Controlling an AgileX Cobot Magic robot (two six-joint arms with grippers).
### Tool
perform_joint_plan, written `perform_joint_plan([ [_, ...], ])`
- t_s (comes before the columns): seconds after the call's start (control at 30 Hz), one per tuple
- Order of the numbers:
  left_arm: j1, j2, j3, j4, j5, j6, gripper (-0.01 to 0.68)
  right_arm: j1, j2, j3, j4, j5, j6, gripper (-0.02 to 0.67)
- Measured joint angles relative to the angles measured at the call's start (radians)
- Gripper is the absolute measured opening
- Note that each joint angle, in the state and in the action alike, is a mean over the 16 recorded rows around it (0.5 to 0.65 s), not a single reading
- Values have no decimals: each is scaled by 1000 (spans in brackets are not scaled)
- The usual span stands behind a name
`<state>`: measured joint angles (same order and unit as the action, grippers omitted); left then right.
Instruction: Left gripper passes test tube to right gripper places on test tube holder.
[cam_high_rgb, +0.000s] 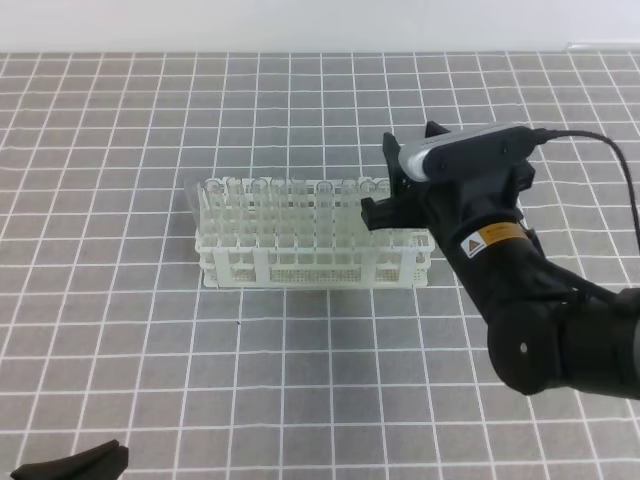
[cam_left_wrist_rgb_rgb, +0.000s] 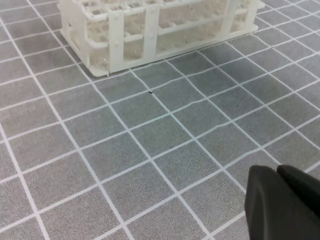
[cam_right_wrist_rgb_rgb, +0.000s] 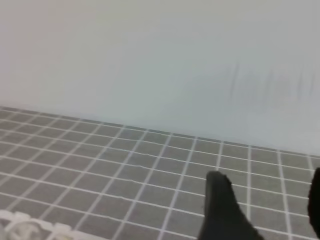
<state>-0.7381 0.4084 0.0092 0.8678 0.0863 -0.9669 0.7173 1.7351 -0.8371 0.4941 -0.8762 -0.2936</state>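
Right gripper over the right end of the white rack, jaws apart with nothing between them. Clear tubes stand in the rack; which one was passed, cannot tell. Left gripper low near the front edge, jaws closed, empty.

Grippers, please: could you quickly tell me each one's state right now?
Left gripper: closed, holding nothing.
Right gripper: open, holding nothing.
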Motion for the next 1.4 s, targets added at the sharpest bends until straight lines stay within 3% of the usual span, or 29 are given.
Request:
perform_joint_plan([
  [0.2,0,1,1,0,0,0,-1,0,-48,0,61,65,-53,335],
  [0.37,0,0,-1,0,0,0,-1,0,-137,0,112,180,-120,301],
  [0.9,0,0,0,0,0,0,-1,0,-752,42,196,830,-359,9],
  [1.4,0,1,3,1,0,0,-1,0,-1319,281,175,1303,-367,-13],
])
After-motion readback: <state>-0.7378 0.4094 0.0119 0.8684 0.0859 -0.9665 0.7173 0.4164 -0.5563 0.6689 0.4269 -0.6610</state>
